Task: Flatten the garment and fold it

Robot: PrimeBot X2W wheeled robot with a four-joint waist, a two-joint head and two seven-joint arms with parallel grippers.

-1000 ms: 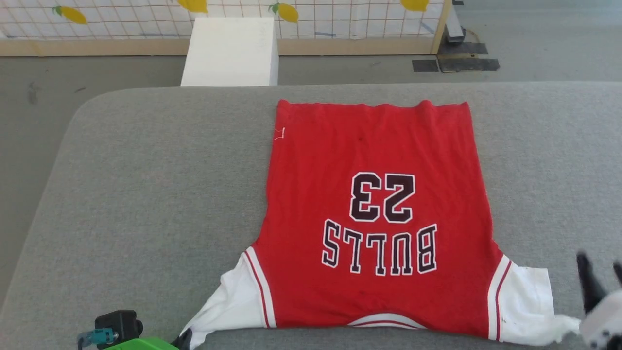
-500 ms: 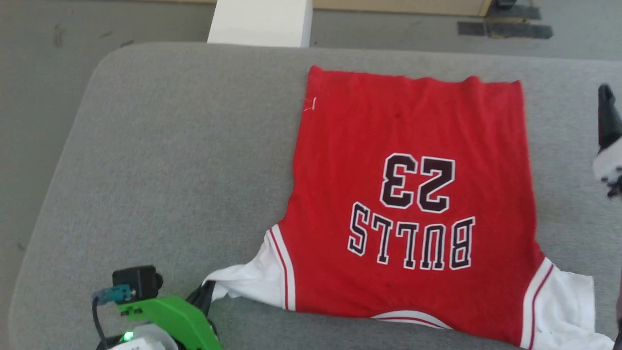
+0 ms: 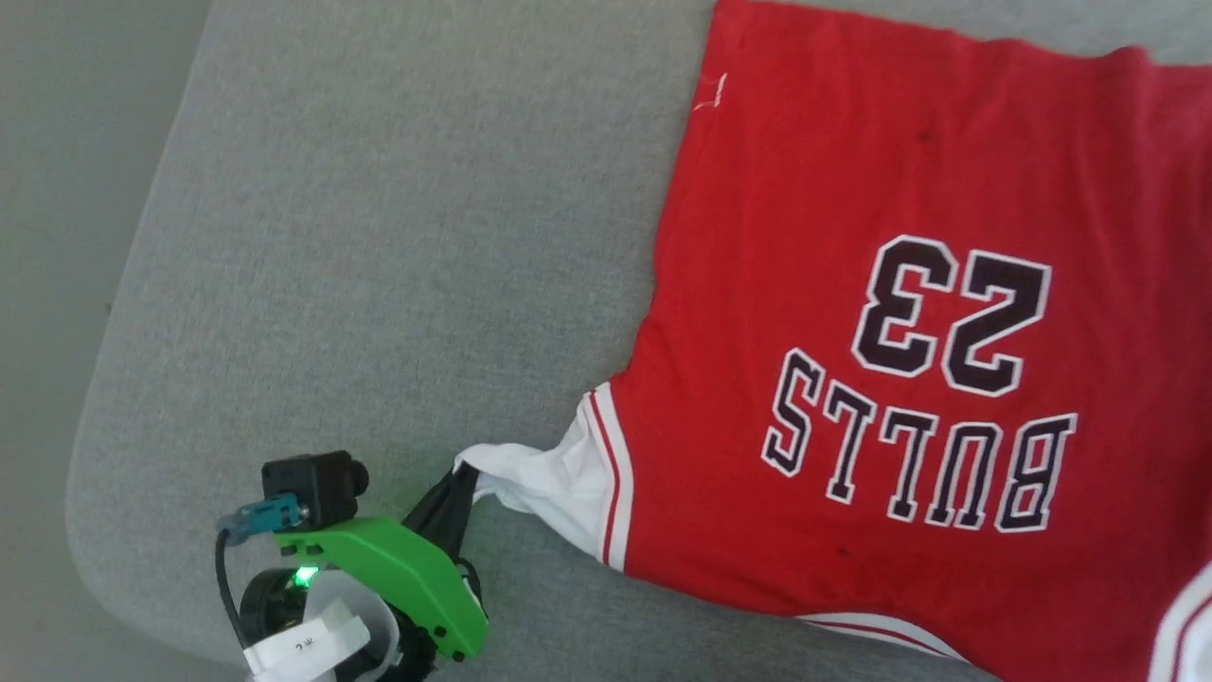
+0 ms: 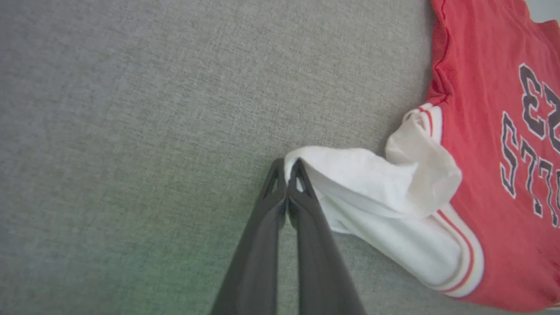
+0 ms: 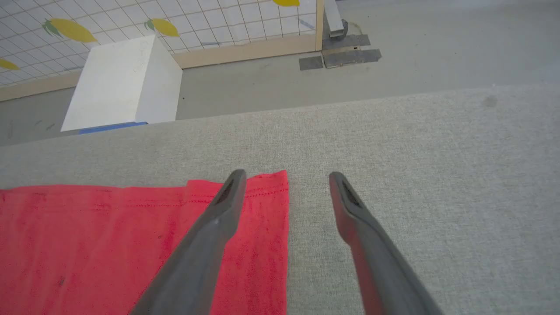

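Note:
The garment point(image 3: 852, 284), a red jersey with black white-outlined "BULLS 23" upside down to me, lies spread on the grey cushion point(image 3: 379, 237). My left gripper point(image 3: 462, 483) is shut on the tip of its white left sleeve point(image 3: 549, 483), which is pulled out into a point. In the left wrist view that gripper point(image 4: 287, 168) pinches the sleeve's edge point(image 4: 350, 175), the sleeve bunched toward the red body point(image 4: 481, 131). My right gripper point(image 5: 286, 183) hangs open above the garment's far hem corner point(image 5: 271, 183), one finger over red cloth, the other over bare cushion.
The cushion's rounded left corner point(image 3: 104, 474) borders grey floor point(image 3: 57, 189). Beyond the cushion's far edge stand a white box point(image 5: 127, 83) and a gridded panel with lemon prints point(image 5: 175, 22) on a wooden base.
The head camera has swung down and left, shifting the whole picture. My left gripper has moved the white sleeve's tip toward the cushion's far edge. The right gripper moved from the near right sleeve toward the far hem.

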